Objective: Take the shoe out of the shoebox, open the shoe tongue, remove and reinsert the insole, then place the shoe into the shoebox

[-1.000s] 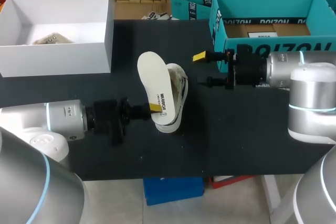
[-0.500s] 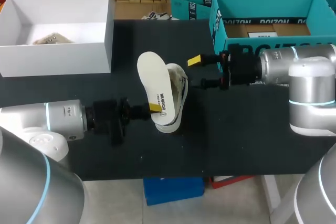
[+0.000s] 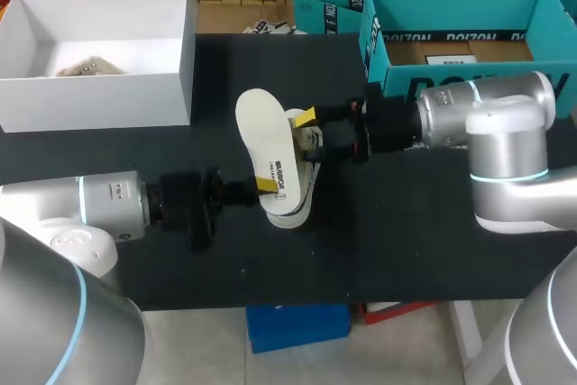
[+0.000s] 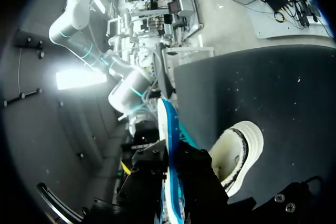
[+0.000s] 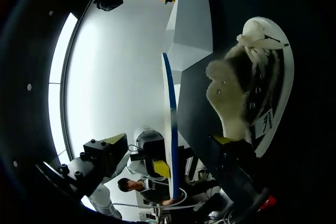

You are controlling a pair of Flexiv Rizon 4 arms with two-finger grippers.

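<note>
- Since the insole (image 3: pixel 260 137) has to go back inside the shoe (image 3: pixel 306 173), the left gripper (image 3: pixel 263 187) has it clamped at its printed end. Both fingers press on its 2 faces, so it is held roughly flat with the free rounded end pointing toward the far side of the table (image 3: pixel 406 223).
- From the left wrist, the insole runs edge-on straight out between that gripper's fingers, its blue underside showing. I judge that this end-on grip is chosen so the arm can steer the free end into the shoe's opening.
- The shoe rests on the black table near its middle, out of the box. It lies partly under the raised insole, on the right arm's side, and I cannot tell whether the 2 touch.
- The right gripper (image 3: pixel 309 135), coming in from the right, is spread wide and grasps nothing. 1 yellow tip is over the collar close to the insole, and the other finger is lower, by the tongue and laces. I judge it is there to grip the raised insole.
- The white shoebox (image 3: pixel 99 101) stands open at the far left, well apart from the shoe, ready for the last step.
- By my reading the task is at reinsertion: the insole is out and not yet seated, and the boxing is not yet done.
- The thin insole may buckle if its free end catches the collar, and the unclamped shoe may slide.
</note>
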